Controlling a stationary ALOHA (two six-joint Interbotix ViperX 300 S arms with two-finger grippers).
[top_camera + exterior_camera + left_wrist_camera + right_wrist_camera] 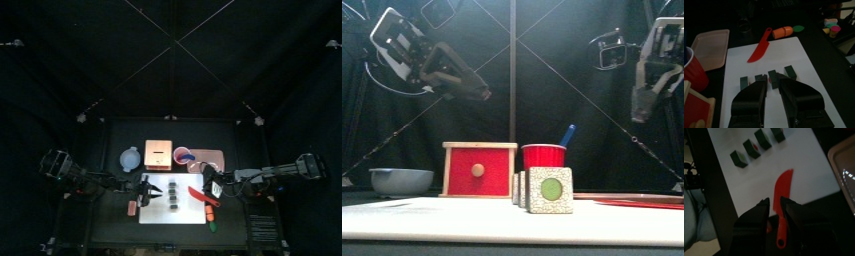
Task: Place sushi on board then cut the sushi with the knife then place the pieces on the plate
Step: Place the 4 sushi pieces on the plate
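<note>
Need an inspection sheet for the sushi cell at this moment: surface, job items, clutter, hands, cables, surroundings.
surface: black table with a white cutting board lying flat at the front centre.
job's things: four sushi pieces in a row on the board, with gaps between them; red knife lying flat on the board beside them; pink tray off the board, nothing seen on it.
clutter: wooden box, red cup holding a blue knife, blue-grey bowl, orange toy food by the board's front end.
grippers: left hand and right hand raised above the board, narrowly open, holding nothing.
cables: seen along both arms.
surroundings: black curtain; a person's legs and toy tubs also seen.
</note>
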